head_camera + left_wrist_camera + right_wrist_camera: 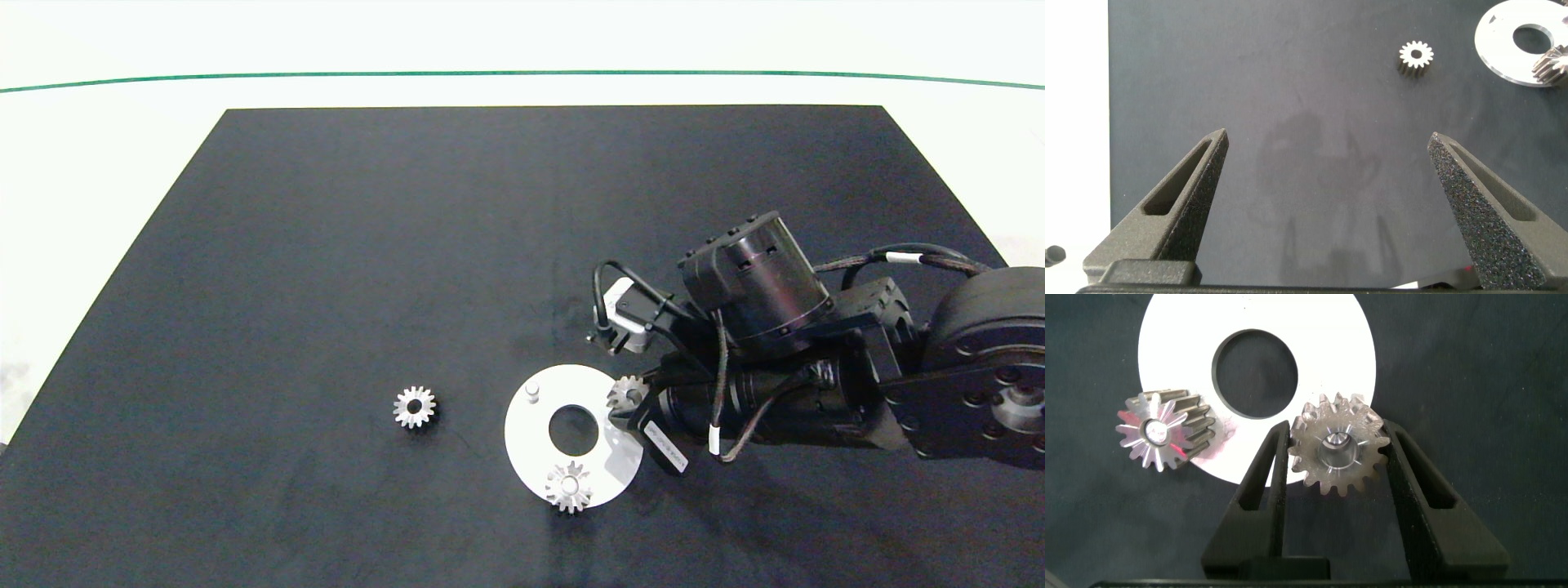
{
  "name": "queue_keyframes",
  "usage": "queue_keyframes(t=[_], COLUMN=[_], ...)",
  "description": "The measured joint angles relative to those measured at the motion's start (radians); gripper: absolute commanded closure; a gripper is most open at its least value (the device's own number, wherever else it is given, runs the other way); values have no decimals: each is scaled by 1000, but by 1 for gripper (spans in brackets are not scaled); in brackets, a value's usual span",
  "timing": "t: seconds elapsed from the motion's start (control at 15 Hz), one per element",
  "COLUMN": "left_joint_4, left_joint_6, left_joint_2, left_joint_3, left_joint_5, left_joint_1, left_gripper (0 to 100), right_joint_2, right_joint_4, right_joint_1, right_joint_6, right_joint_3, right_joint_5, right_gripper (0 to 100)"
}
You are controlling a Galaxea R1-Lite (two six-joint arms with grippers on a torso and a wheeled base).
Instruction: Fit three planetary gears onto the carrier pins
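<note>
In the head view the right gripper [630, 400] reaches in from the right edge, its fingers closed on one of the planetary gears [626, 392] at the right rim of the white disc [535, 433], low and centre in frame. The gear is held over its pin, the peg tip showing in its bore in the right wrist view. A second gear [568, 487] sits on the disc's lower pin; one bare pin [532, 389] stands upper left. The third gear [414, 406] lies loose on the dark surface [326, 269], left of the disc. The left gripper [1327, 171] hangs wide open, idle, over bare surface.
</note>
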Motion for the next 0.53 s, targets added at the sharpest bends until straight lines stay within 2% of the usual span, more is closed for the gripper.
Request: queue_keyframes(t=[0.53], left_joint_4=[0], left_joint_6=[-2], left_joint_2=[0], left_joint_3=[-1], left_joint_5=[0], left_joint_1=[0], left_gripper=[0], right_joint_2=[11], right_joint_4=[0], right_joint_1=[-7], right_joint_6=[3], right_joint_3=[1], right_joint_5=[2], right_gripper=[90])
